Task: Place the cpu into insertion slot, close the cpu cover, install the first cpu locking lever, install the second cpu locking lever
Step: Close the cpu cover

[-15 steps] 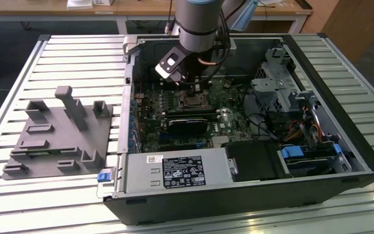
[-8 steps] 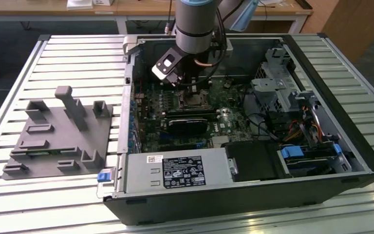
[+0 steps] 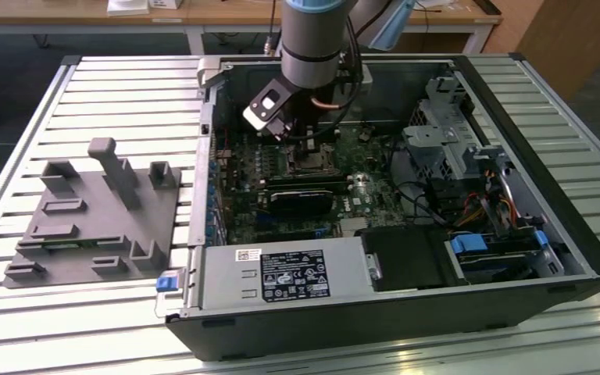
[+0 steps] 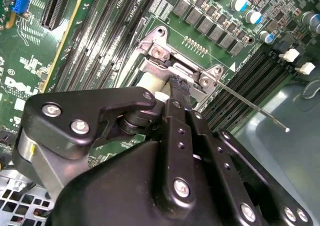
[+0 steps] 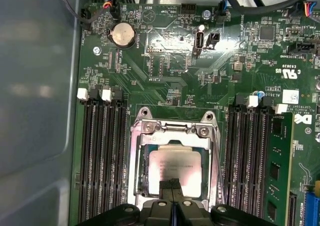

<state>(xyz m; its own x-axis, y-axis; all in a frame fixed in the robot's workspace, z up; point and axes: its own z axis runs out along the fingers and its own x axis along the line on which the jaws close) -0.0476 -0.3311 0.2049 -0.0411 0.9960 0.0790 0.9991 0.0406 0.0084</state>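
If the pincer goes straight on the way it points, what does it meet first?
Most likely the cpu, framed by the cpu cover: in the first wrist view the shut pincer points at its metal face. Depth is unclear; it could catch the cover's rim.

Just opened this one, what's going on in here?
A single robot arm reaches into an open computer case. Its gripper is shut and sits right at the insertion slot on the green motherboard. The cpu lies in the slot, and the cpu cover appears folded down around it. In the second wrist view, a thin locking lever sticks out free over the memory slots, seemingly unlatched.
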